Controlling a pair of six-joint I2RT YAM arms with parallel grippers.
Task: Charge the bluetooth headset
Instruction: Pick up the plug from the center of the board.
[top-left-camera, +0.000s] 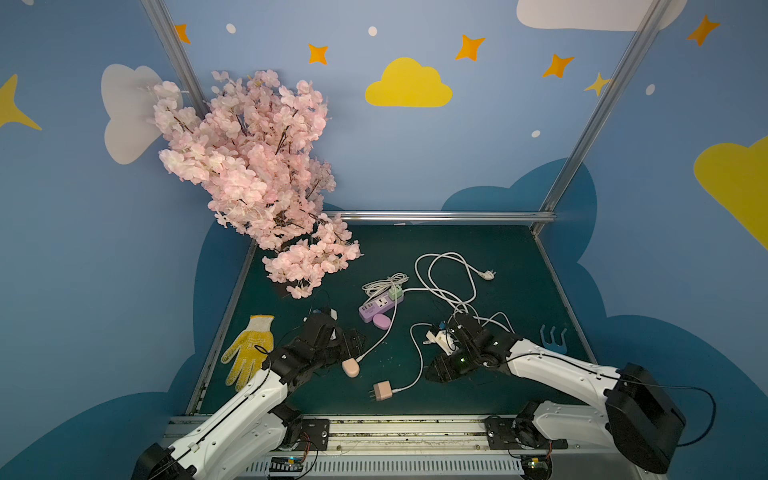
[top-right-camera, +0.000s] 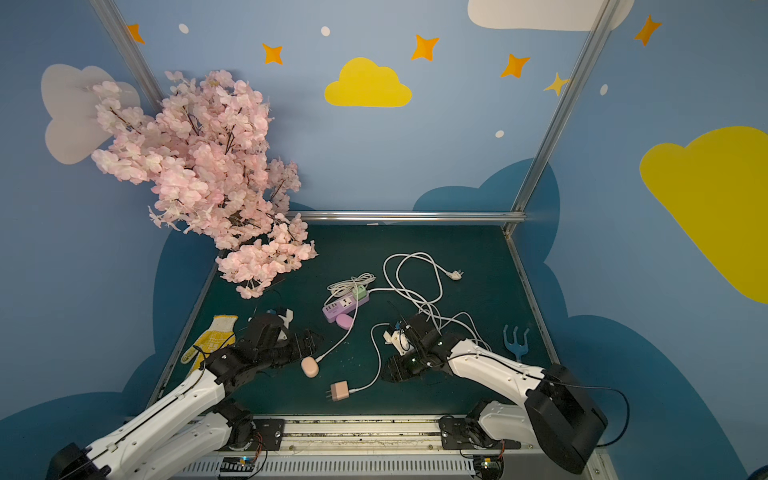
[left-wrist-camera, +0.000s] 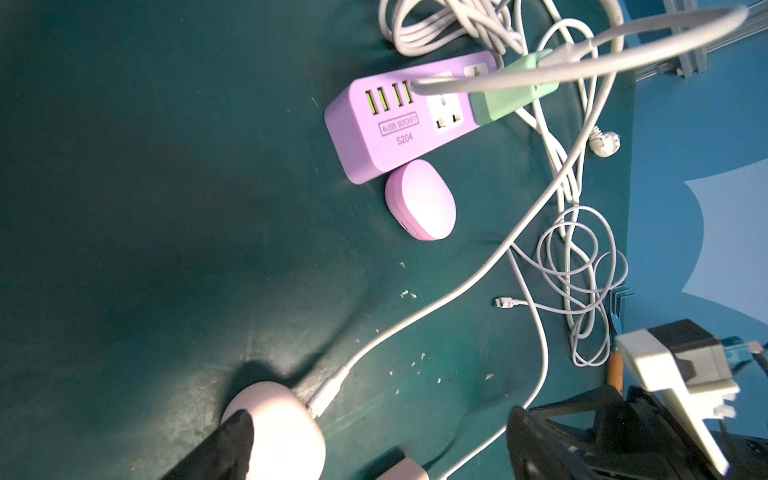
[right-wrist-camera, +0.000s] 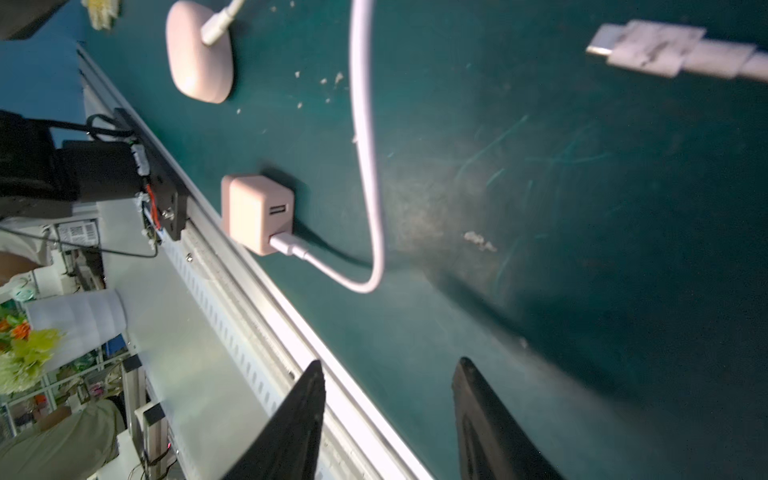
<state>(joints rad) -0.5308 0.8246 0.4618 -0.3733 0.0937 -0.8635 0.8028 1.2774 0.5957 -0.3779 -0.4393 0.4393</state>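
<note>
The bluetooth headset is a pink pebble-shaped case (top-left-camera: 351, 368) (top-right-camera: 310, 367) (left-wrist-camera: 274, 428) (right-wrist-camera: 198, 50) lying on the green mat. A white cable (top-left-camera: 380, 336) (left-wrist-camera: 457, 286) is plugged into it and runs to the white cords by the purple power strip (top-left-camera: 376, 308) (left-wrist-camera: 386, 129). My left gripper (top-left-camera: 353, 343) (left-wrist-camera: 374, 449) is open over the mat; one of its fingers (left-wrist-camera: 224, 449) is against the case and the other is far off. My right gripper (top-left-camera: 434, 372) (right-wrist-camera: 388, 386) is open and empty near the front rail.
A lilac case (top-left-camera: 381, 321) (left-wrist-camera: 419, 199) rests against the strip. A pink wall charger (top-left-camera: 381, 390) (right-wrist-camera: 257, 212) lies in front, and its cable ends in a loose connector (right-wrist-camera: 648, 48). Also here: yellow glove (top-left-camera: 249, 353), blue hand rake (top-left-camera: 552, 338), blossom branch (top-left-camera: 257, 178), tangled white cords (top-left-camera: 449, 286).
</note>
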